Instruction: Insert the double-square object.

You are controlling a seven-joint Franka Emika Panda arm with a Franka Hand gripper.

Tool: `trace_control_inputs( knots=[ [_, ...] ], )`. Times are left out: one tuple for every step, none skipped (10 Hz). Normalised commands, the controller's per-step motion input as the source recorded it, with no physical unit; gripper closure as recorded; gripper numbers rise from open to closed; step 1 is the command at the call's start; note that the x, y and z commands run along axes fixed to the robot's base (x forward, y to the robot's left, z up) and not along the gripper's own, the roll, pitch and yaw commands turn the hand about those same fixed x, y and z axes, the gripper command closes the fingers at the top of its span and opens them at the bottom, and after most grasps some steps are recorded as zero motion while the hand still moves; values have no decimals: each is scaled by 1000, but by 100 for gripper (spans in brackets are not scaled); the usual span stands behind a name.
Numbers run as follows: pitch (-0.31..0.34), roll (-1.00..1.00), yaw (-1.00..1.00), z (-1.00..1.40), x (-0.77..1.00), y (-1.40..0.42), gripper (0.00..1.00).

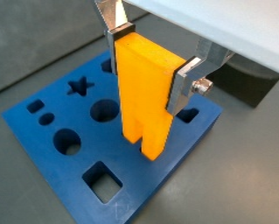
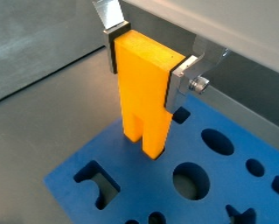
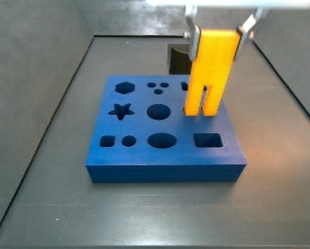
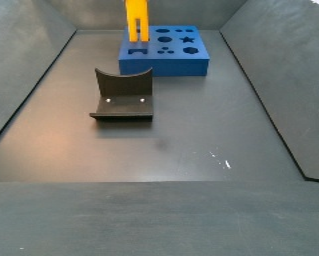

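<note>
While above grey floor, jaws around double-square object

hand, silver plate fingers, dark pads

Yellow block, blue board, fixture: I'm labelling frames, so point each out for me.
Yellow block [image 3: 212, 68]: side view, solid upper body, held in the tool [image 3: 220, 27].
Blue board [image 3: 164, 167]: side view, front wall.
Fixture [image 4: 122, 96]: side view, upright back plate.

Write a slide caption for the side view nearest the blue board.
Gripper fingers hold the yellow double-square object upright, prongs down, over the blue board of shaped holes.
</note>
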Motion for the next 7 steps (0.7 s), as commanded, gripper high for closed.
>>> trace_control_inputs(
  knots=[
    [-131,124,0,-606,0,0,100],
    [-136,156,-29,-651,-80,0,100],
    [-150,154,-37,-700,-149,0,100],
    [-101,129,0,-534,-71,0,100],
    [0,7,0,0,0,0,100],
    [0,17,0,0,0,0,100],
    [0,0,0,0,0,0,100]
  ],
)
